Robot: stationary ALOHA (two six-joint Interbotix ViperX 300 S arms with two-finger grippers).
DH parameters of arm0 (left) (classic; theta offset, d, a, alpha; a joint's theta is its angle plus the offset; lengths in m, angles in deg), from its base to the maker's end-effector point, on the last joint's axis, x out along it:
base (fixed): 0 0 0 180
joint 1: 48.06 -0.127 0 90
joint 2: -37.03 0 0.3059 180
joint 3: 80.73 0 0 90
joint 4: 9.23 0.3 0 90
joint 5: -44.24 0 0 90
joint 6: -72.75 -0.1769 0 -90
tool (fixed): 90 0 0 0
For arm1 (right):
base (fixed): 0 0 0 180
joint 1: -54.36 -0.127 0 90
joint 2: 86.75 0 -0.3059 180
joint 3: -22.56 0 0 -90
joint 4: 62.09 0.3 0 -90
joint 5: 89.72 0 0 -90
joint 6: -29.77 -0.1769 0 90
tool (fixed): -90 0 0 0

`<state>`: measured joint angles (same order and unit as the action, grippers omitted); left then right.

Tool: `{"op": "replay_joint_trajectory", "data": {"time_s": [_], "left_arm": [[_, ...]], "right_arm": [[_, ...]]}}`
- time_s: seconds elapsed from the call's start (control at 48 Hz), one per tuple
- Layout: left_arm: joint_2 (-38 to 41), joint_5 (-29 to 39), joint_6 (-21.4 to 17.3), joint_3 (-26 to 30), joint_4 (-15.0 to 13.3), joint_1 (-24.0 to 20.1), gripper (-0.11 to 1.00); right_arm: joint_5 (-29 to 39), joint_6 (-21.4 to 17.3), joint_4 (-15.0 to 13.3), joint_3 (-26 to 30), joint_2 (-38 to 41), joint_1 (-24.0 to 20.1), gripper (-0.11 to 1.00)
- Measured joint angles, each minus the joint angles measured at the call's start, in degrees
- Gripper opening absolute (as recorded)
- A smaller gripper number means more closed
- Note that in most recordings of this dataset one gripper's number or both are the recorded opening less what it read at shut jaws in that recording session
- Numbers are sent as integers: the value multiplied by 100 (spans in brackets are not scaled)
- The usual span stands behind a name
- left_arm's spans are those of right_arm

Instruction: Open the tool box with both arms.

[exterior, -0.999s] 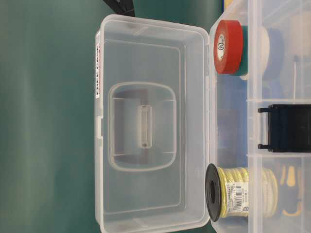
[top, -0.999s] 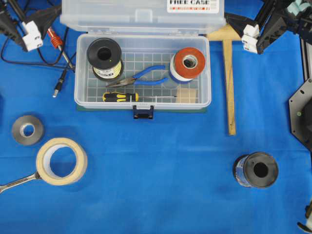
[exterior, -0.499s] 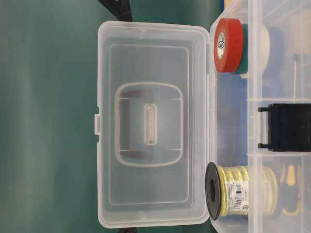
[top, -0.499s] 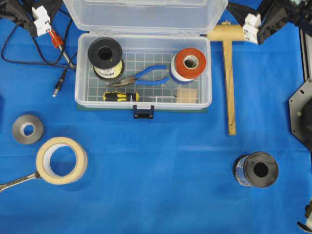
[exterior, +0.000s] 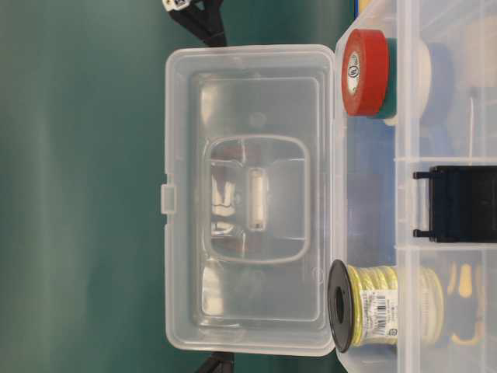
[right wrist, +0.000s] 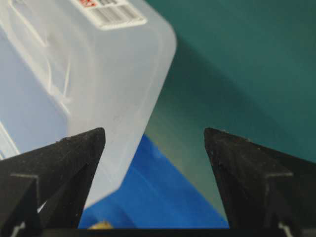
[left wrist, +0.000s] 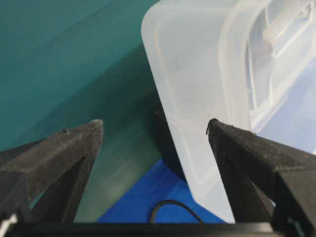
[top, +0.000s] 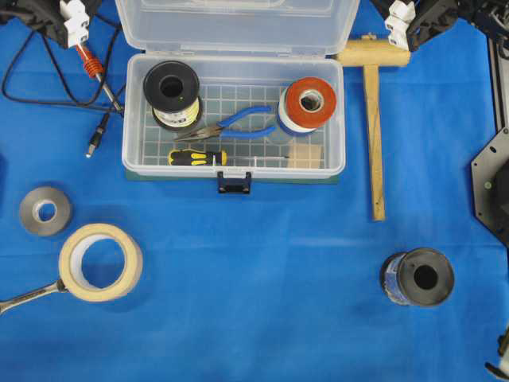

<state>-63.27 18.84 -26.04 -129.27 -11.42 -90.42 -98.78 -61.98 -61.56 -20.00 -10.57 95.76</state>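
Note:
The clear tool box (top: 131, 143) sits at the back centre with its lid (top: 235, 28) swung up and back; the dark blue latch (top: 233, 183) hangs loose at the front. In the table-level view the lid (exterior: 248, 202) stands raised off the base. My left gripper (top: 67, 16) is open beside the lid's left end; the lid's corner (left wrist: 197, 74) lies just inside its right finger, pushed back by it. My right gripper (top: 406, 16) is open beside the lid's right end, with only that corner (right wrist: 98, 74) near its left finger (right wrist: 154, 131).
Inside the box lie a yellow wire spool (top: 171, 91), red tape (top: 308, 102), blue pliers (top: 238, 123) and a screwdriver (top: 199, 157). A wooden mallet (top: 372, 119) lies right of it and cables (top: 95, 72) left. Nearer: masking tape (top: 99, 261), grey roll (top: 44, 211), black spool (top: 417, 277).
The lid has tipped further back. Both grippers have moved back with it, still open.

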Motion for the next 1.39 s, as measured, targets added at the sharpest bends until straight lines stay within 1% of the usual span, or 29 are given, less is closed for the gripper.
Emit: {"op": "replay_joint_trajectory", "data": {"time_s": [0.25, 0.395, 0.666, 0.895, 1.103, 1.165, 1.249, 1.29, 1.394], "left_arm": [[70, 97, -9, 70, 0, -44, 89], [-53, 264, -18, -97, 9, -79, 89], [-756, 545, -18, -589, 9, -334, 89], [-1371, 738, 18, -844, 18, -343, 89], [-1441, 800, 105, -879, 18, -237, 89], [-1459, 835, 132, -879, 18, -114, 89], [-1477, 923, 141, -879, 9, 123, 89], [-1503, 1020, 141, -888, 9, 316, 89], [-1582, 1187, 202, -932, 9, 765, 89]], "right_arm": [[97, 0, 0, 0, 35, 53, 84], [272, 0, 0, -70, -97, 114, 84], [659, 0, 0, -360, -668, 308, 84], [888, 0, 0, -527, -1099, 325, 84], [914, -44, 0, -545, -1107, 325, 84], [914, -62, 26, -545, -1107, 255, 84], [932, -70, 62, -545, -1116, 35, 84], [958, -79, 79, -545, -1125, -132, 84], [1055, -79, 114, -580, -1169, -712, 84]]}}
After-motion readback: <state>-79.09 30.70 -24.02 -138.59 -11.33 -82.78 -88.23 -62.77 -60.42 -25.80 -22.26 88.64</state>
